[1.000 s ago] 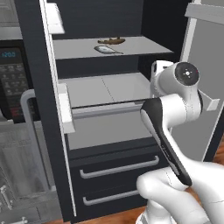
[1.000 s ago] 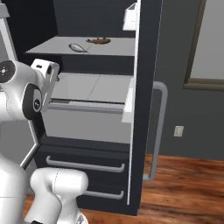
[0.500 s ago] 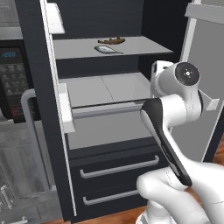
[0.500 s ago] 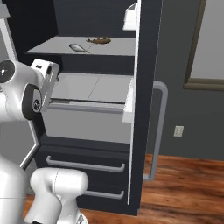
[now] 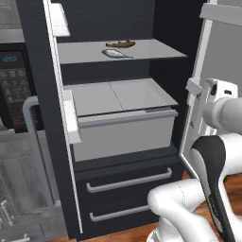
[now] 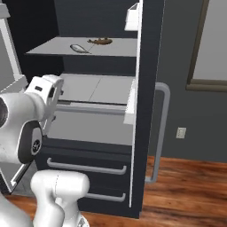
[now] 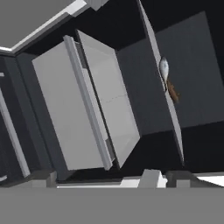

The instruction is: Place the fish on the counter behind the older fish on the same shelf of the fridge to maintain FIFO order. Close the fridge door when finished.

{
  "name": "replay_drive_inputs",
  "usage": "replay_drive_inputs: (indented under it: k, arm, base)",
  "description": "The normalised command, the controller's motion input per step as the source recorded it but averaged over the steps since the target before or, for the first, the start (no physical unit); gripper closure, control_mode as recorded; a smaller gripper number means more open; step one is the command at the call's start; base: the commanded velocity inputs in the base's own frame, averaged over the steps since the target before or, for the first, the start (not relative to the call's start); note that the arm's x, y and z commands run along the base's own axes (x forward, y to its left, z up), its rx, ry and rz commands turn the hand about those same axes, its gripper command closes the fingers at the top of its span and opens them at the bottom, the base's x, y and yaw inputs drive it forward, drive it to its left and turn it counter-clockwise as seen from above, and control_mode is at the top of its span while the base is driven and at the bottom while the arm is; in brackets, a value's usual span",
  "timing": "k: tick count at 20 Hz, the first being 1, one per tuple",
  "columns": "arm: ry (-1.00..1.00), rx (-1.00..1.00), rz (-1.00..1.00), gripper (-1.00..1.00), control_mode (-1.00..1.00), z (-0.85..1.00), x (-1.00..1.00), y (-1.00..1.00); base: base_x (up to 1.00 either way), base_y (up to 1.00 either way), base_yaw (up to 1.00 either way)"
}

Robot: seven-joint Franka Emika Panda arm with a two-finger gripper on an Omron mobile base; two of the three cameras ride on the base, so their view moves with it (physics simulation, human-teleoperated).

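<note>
The fridge point(image 5: 38, 118) stands with both doors open. On its upper shelf point(image 5: 156, 49) the brown fish point(image 5: 120, 44) lies behind the pale silver older fish point(image 5: 115, 53), the two close together. The right base view shows the same pair, fish point(image 6: 99, 41) and older fish point(image 6: 79, 48), on the shelf point(image 6: 44, 48). My gripper point(image 5: 196, 90) hangs open and empty in front of the right door, below shelf height and well clear of both fish. In the hand view the gripper point(image 7: 113, 176) points into the fridge, with the fish point(image 7: 173, 92) and older fish point(image 7: 163, 66) far off. The counter is out of view.
The lower shelf point(image 5: 118, 94) sits over a pale crisper bin point(image 5: 123, 134). Beneath are two dark drawers with grey handles point(image 5: 127, 180). The open left door point(image 6: 148, 88) carries white bins and a long handle point(image 6: 162, 133). A microwave point(image 5: 12, 80) is at left, wood floor point(image 6: 186, 186) at right.
My arm has swung right and down, drawing the hand back from the fridge opening toward the right door. Both fish lie as before and the gripper stays open.
</note>
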Motion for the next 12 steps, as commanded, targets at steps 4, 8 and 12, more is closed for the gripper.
replay_drive_inputs:
  k: [4,8,12]
  arm:
    - [-0.28,0.13,-0.02,-1.0,-1.0,0.0,-0.66,-1.0]
    - [-0.26,0.12,0.0,-1.0,-1.0,0.0,-0.24,-0.96]
    - [-0.2,0.09,0.0,-1.0,-1.0,0.0,-0.1,-1.0]
  base:
    - [0.0,0.0,0.0]
    - [0.0,0.0,0.0]
    - [0.0,0.0,0.0]
